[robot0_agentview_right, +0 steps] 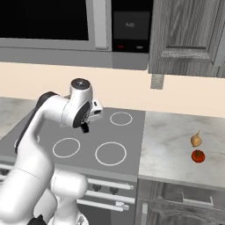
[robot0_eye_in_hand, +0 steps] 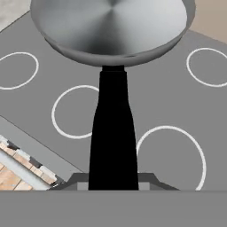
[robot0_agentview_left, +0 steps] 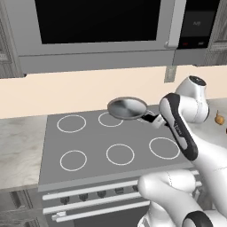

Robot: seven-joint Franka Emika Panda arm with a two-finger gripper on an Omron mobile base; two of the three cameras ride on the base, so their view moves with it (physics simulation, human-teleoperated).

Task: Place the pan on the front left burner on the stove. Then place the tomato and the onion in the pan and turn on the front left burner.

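Observation:
The steel pan (robot0_agentview_left: 127,107) hangs in the air over the back middle ring of the grey stove (robot0_agentview_left: 95,137), roughly level. My gripper (robot0_agentview_left: 153,119) is shut on its black handle (robot0_eye_in_hand: 113,133), and the pan's bowl (robot0_eye_in_hand: 113,26) stretches away from the hand. The front left burner (robot0_agentview_left: 73,160) lies bare, to the left of the pan and nearer the stove's front edge. On the marble counter right of the stove sit the tan onion (robot0_agentview_right: 196,139) and, just in front of it, the red tomato (robot0_agentview_right: 198,156). My gripper (robot0_agentview_right: 85,125) hangs over the stove's middle.
A microwave (robot0_agentview_left: 97,26) hangs over the stove, close above the raised pan. Dark knobs (robot0_agentview_left: 84,196) and pale bar handles line the stove front. A wood cabinet (robot0_agentview_right: 189,35) is mounted above the right counter (robot0_agentview_right: 176,145). More counter (robot0_agentview_left: 20,146) lies left of the stove.

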